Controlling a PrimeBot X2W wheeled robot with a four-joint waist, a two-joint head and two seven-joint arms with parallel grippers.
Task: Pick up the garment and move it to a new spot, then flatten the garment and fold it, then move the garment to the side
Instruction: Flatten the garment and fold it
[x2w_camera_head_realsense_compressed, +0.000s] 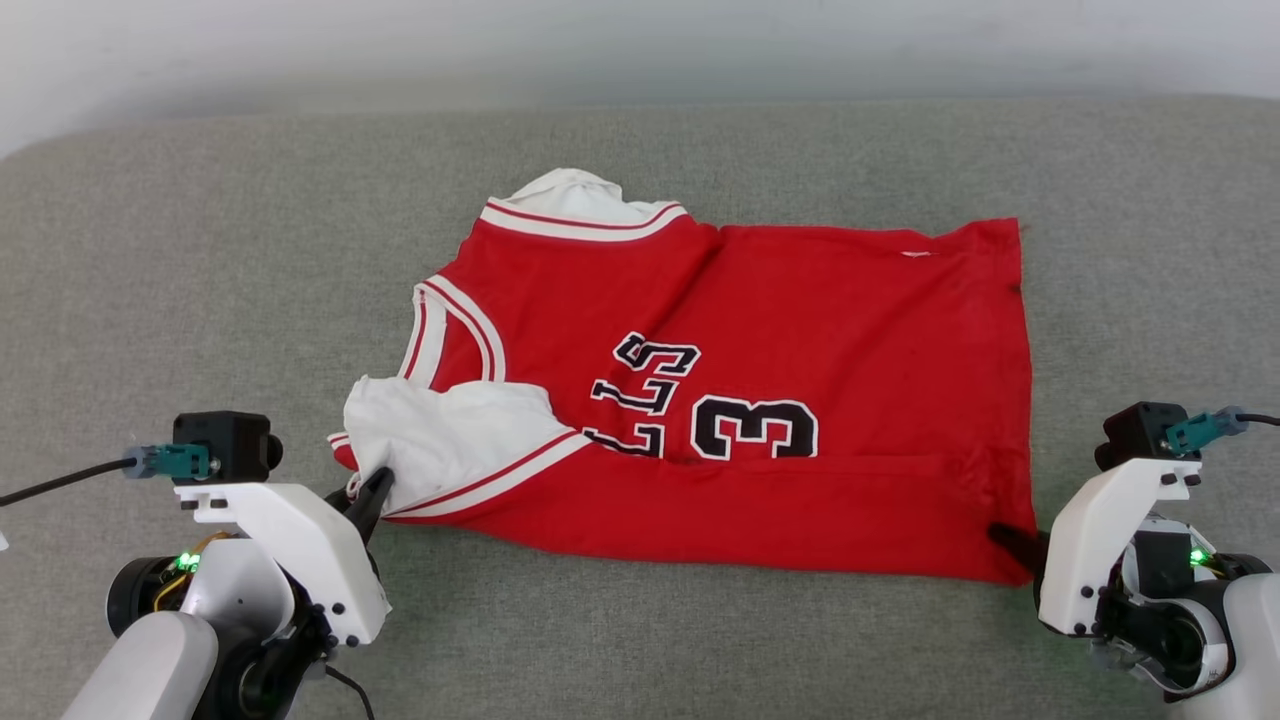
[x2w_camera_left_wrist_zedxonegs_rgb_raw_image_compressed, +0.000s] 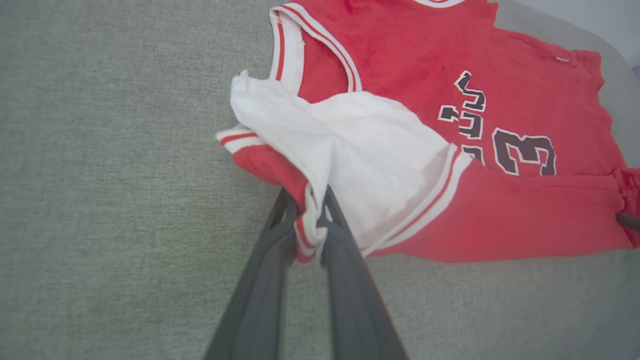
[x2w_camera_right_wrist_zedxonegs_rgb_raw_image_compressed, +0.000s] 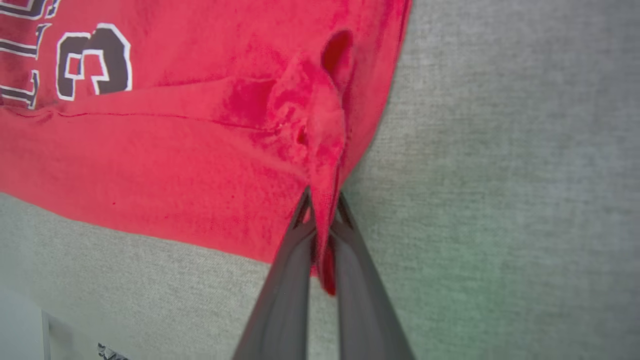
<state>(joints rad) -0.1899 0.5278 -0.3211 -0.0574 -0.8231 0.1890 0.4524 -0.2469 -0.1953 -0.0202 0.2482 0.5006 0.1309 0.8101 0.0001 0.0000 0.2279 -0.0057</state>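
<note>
The jersey (x2w_camera_head_realsense_compressed: 850, 330) lies spread near the middle of the grey fabric-covered surface (x2w_camera_head_realsense_compressed: 200, 250). Its long axis runs left to right across the robot, with the striped collar (x2w_camera_head_realsense_compressed: 450, 330) toward the surface's left edge and the hem toward its right edge. The strip nearest the robot is already doubled back over the front, and its crease cuts across the bottom of the black lettering (x2w_camera_head_realsense_compressed: 750, 425).

The left gripper (x2w_camera_head_realsense_compressed: 375, 490) is clamped narrow on the near-left corner, where the white sleeve (x2w_camera_head_realsense_compressed: 440, 430) and striped trim bunch together. The left wrist view shows that cloth pinched between the two fingers. The right gripper (x2w_camera_head_realsense_compressed: 1005, 538) is closed thin on the near-right hem corner (x2w_camera_right_wrist_zedxonegs_rgb_raw_image_compressed: 325, 235), and in the right wrist view a ridge of red cloth rises from between its fingers.

Each arm therefore holds the near corner on its own side, and all the rest of the jersey lies beyond the fingertips, toward the far edge of the surface. The coming move probably depends on both grippers travelling together, so that the held edge stays parallel to the jersey's long axis. The bunched sleeve on the left looks the likelier grip to slip or drag unevenly
</note>
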